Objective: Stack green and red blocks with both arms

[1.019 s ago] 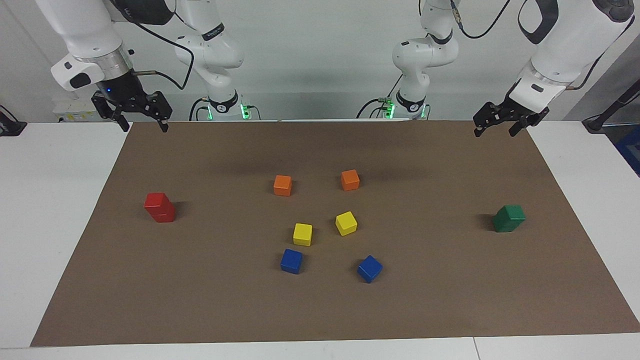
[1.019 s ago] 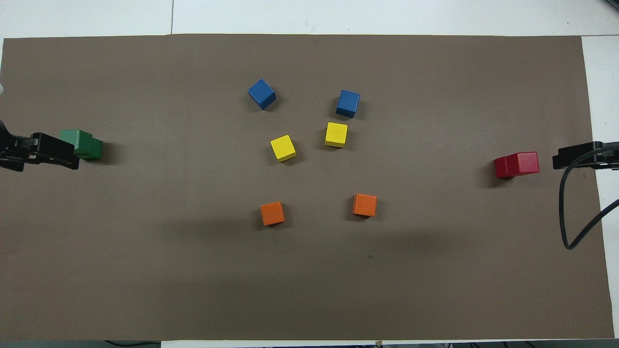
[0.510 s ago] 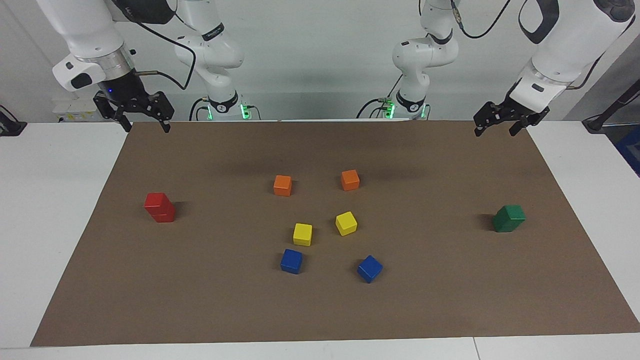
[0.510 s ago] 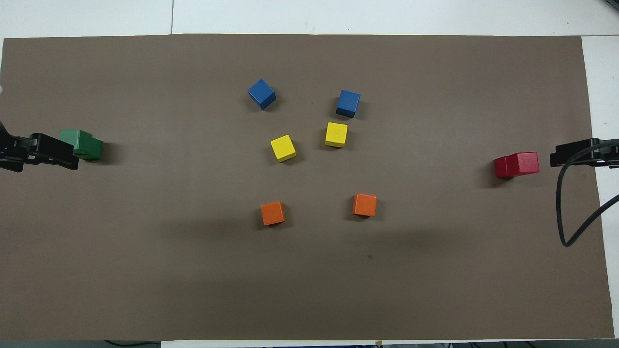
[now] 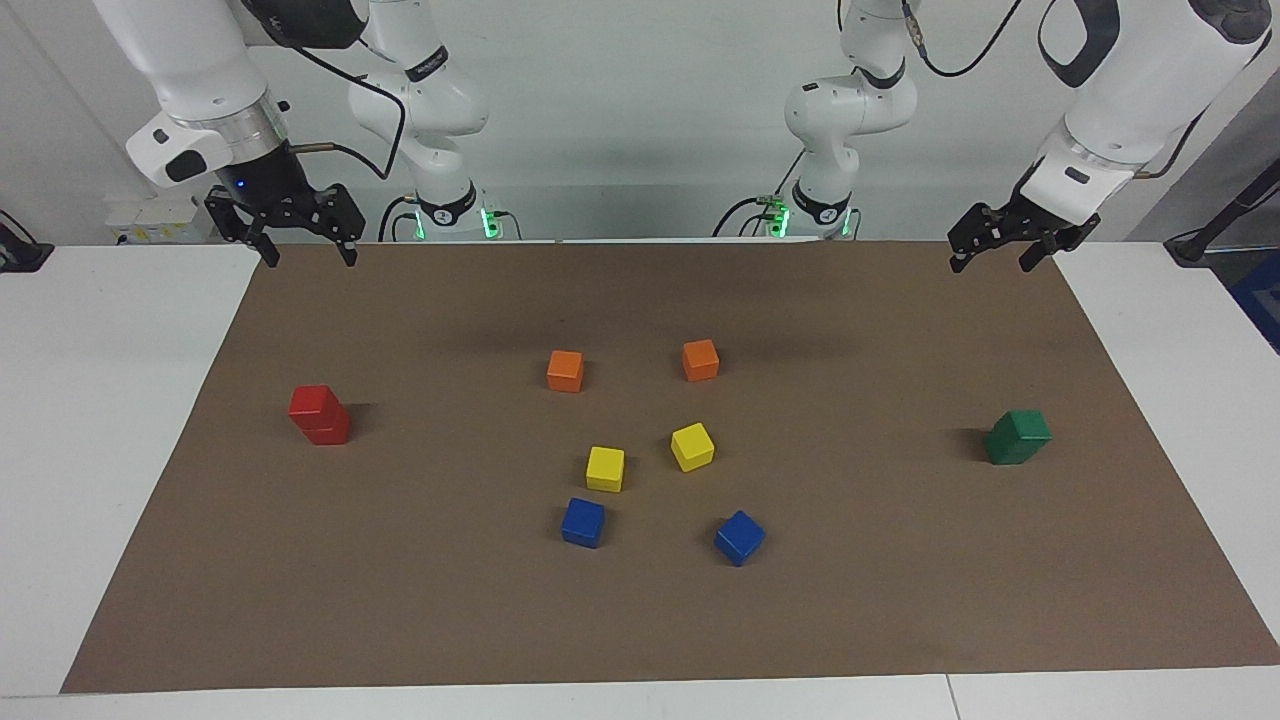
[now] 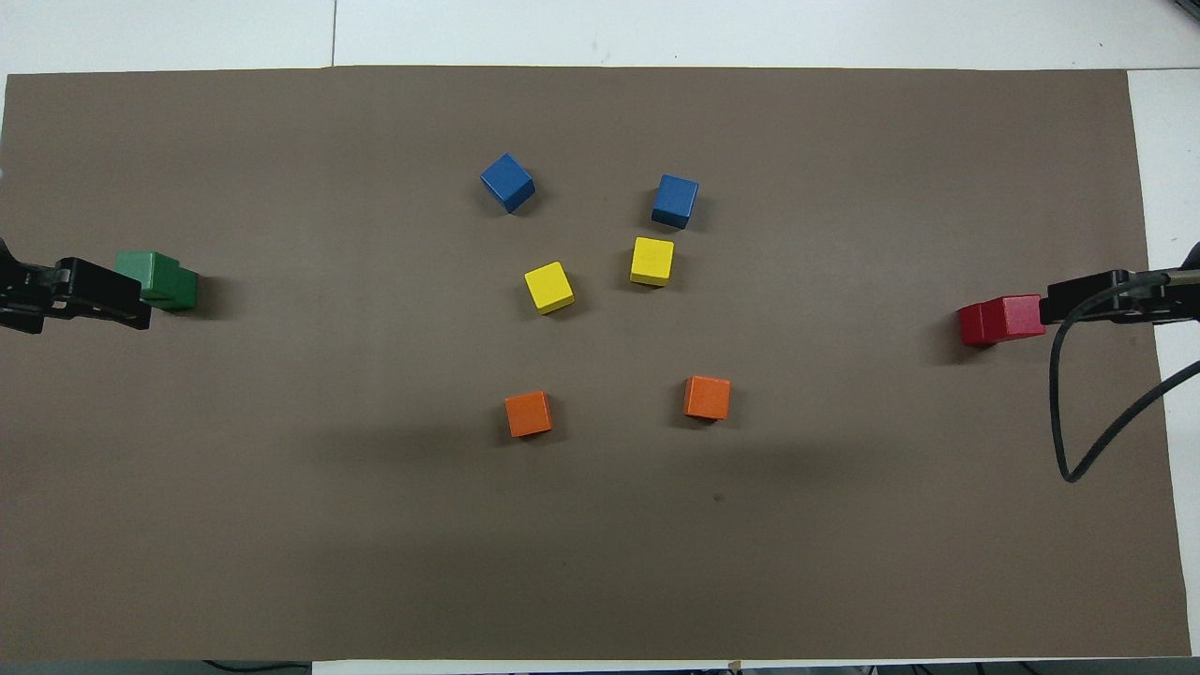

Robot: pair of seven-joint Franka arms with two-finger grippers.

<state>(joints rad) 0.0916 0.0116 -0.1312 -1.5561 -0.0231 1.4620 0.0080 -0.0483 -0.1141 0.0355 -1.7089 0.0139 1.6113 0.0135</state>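
Since a second ago the right gripper (image 5: 305, 240) has shifted toward the middle of the brown mat (image 5: 900, 620), and its black cable (image 6: 1092, 412) has swung with it in the overhead view; the left gripper (image 5: 995, 245) has barely moved, and no cube has changed place. Both grippers hang in the air with their fingers spread apart and nothing between them, the right one over the mat near the right arm's end, the left one near the left arm's end. Two red blocks (image 5: 319, 414) stand stacked one on the other toward the right arm's end of the table, the upper cube set slightly askew on the lower. Two green blocks (image 5: 1016, 437) stand stacked likewise toward the left arm's end. Between the stacks, well apart from both, lie six loose cubes on the mat: two orange cubes (image 5: 565, 370) nearest the robots, two yellow cubes (image 5: 692, 446) farther out, and two blue cubes (image 5: 739, 537) farthest from the robots. None of the loose cubes touch each other. From overhead each gripper's tip overlaps its nearby stack, while the facing view shows both raised well clear of the blocks.
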